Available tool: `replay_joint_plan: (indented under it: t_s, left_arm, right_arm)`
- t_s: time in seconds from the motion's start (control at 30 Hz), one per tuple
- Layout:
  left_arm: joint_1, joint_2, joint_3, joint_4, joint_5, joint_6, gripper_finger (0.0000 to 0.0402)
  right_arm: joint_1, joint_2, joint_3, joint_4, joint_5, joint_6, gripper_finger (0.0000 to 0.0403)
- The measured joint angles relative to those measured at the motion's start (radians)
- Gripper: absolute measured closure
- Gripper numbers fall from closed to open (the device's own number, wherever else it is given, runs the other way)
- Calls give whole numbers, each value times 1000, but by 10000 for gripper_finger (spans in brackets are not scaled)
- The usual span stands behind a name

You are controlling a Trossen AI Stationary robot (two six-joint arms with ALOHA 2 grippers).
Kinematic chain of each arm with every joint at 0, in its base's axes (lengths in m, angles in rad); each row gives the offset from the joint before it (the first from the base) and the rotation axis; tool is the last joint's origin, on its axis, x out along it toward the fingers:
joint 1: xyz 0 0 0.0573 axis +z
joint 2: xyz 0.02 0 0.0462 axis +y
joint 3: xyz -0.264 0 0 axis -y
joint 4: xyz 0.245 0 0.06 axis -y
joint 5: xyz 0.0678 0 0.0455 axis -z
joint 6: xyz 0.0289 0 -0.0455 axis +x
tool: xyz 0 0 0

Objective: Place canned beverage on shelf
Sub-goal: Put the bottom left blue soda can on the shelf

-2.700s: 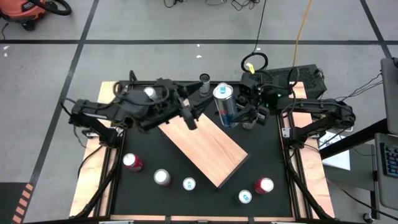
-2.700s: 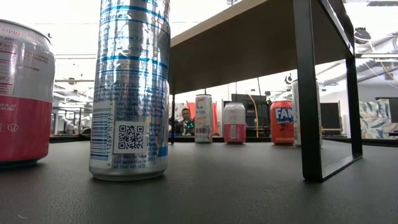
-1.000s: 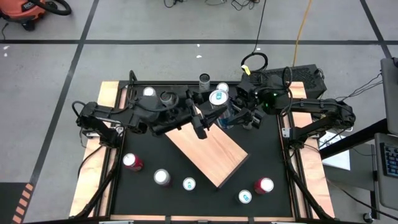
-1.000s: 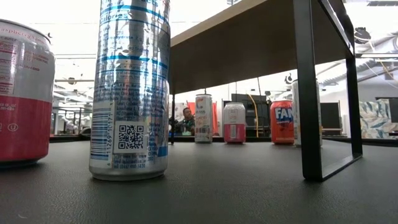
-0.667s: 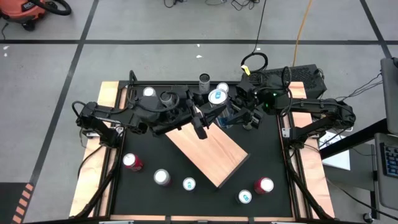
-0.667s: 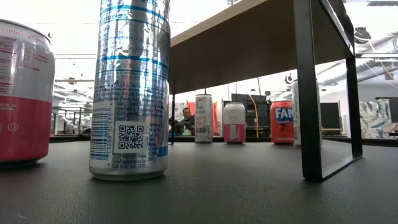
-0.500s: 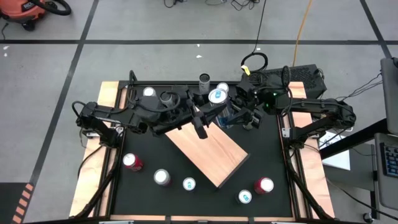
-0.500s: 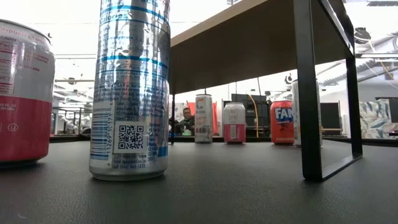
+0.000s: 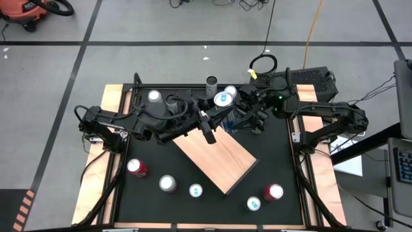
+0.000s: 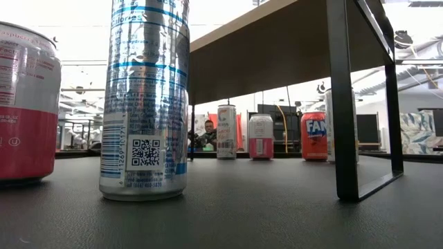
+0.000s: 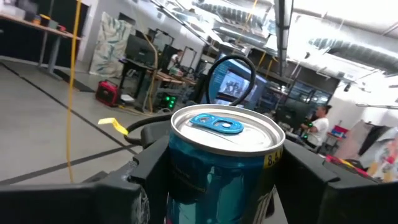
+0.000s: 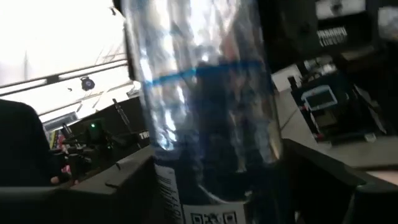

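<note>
Both arms meet over the far middle of the black bench [image 9: 148, 193], just past the upper corner of the shelf [image 9: 215, 156], a thick slab of pale wood lying at a slant across the bench top. Between them is the can [image 9: 223, 100], tall and slim, blue and silver, its silver lid with a blue tab facing up.

The left gripper [image 9: 215, 116] reaches in from the left, and its wrist view shows the can [image 11: 222, 168] standing upright between its two dark fingers [image 11: 152, 171], which press close against both sides (it looks like a grip, with the lid rising clear above them). The right gripper [image 9: 248, 116] comes in from the right side of the same can; its own view has the can's silver body [image 12: 205, 106] filling the space between its fingers [image 12: 323, 174], with no gap showing on either side, so I read those fingers as closed and clamping.

Other cans stand around: several more by the far edge, a red-topped one [image 9: 136, 167] at the near left, three with pale lids along the near side, and another red-topped one [image 9: 273, 191] at the near right. From bench level, a tall silver can with a square code label [image 10: 145, 104] stands close in front, and the shelf's dark metal leg [image 10: 344, 104] rises to the right.
</note>
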Motion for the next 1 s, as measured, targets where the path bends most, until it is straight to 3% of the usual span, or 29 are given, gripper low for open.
replay_joint_plan:
  t_s: [0.33,0.77,1.0]
  left_arm:
    - [-24,-4,0,1,-20,9,183]
    - [-16,-113,8,-81,-66,161,184]
    - [33,-196,8,-166,-29,161,184]
  right_arm:
    - [-14,-14,0,-120,-78,-17,82]
    - [-88,-207,-2,-726,-92,-382,68]
    - [-91,-327,-2,-893,10,-447,68]
